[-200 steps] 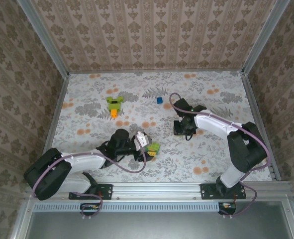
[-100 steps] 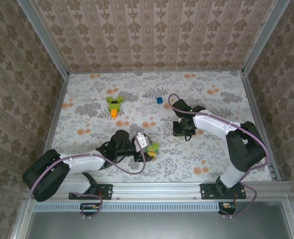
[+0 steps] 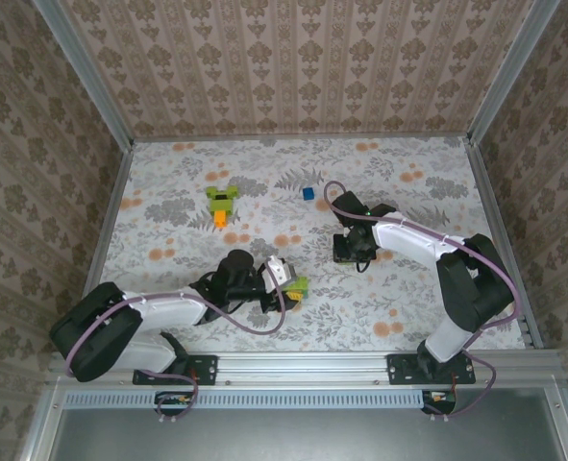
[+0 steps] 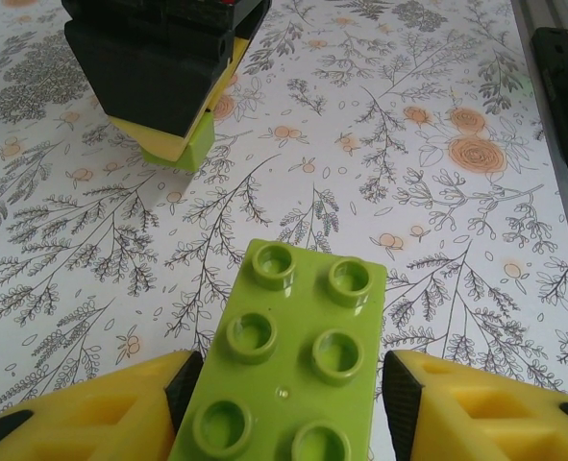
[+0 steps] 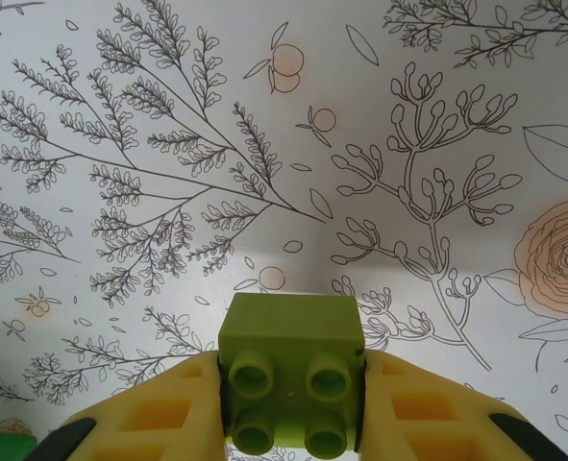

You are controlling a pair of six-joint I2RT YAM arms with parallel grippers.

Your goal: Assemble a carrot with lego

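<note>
Right end effector [image 5: 291, 389] clamps small lime brick [image 5: 288, 331] — left end effector [image 4: 289, 375] flanks longer brick [image 4: 298, 307], grip unclear

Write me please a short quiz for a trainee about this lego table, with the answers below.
1. True or false: the right gripper is shut on a small lime-green brick with four studs.
2. Which colour is the tip brick of the carrot? A blue, B orange, C black.
3. What lies between the fingers of the left gripper?
Key: 1 true. 2 B. 3 a longer lime-green brick, two studs wide.
</note>
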